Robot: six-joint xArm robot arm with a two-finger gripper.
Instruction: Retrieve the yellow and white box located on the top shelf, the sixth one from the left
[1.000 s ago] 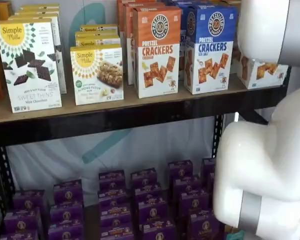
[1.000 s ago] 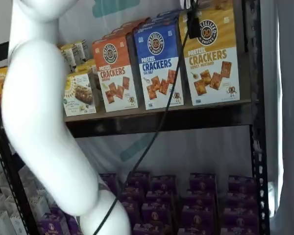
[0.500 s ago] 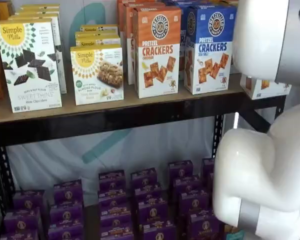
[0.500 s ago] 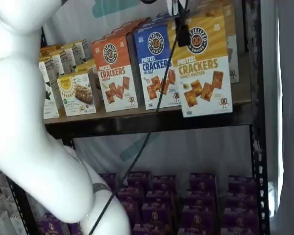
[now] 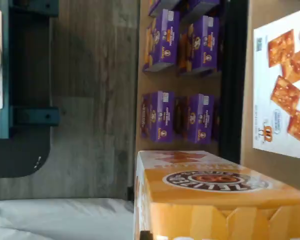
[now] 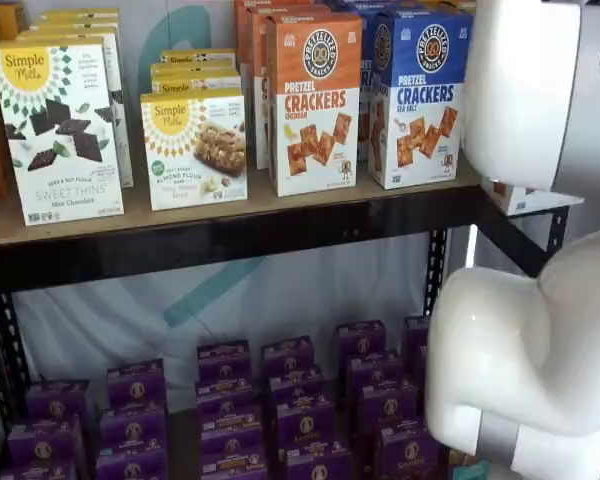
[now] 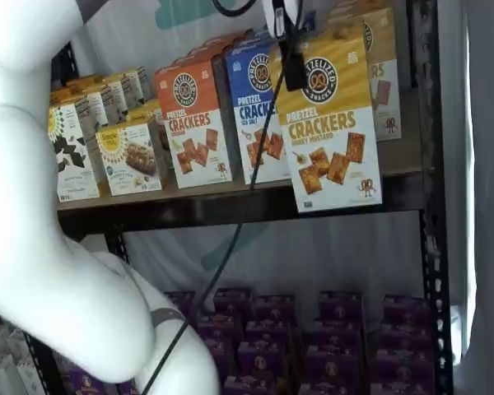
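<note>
The yellow and white box [image 7: 329, 123] hangs in front of the top shelf [image 7: 230, 206], tilted, its lower edge level with the black front rail. My gripper [image 7: 295, 70] comes down from above and is shut on the box's yellow upper part; one black finger [image 7: 295, 76] shows on its face with a cable beside it. In a shelf view only the box's white lower corner [image 6: 528, 198] shows, behind my white arm. The wrist view looks along the box's yellow top with the round dark logo [image 5: 210, 192].
A blue carton [image 7: 255, 107] and an orange carton [image 7: 193, 123] stand just left of the held box, and another yellow carton [image 7: 384, 66] stands behind it. A black upright [image 7: 428, 164] is to its right. Purple boxes [image 6: 280, 400] fill the lower shelf. My arm [image 6: 530, 330] is bulky.
The yellow and white box has come out off the shelf board, moving forward and leftward in my grip, and now hangs tilted past the front rail. The arm swung with it.
</note>
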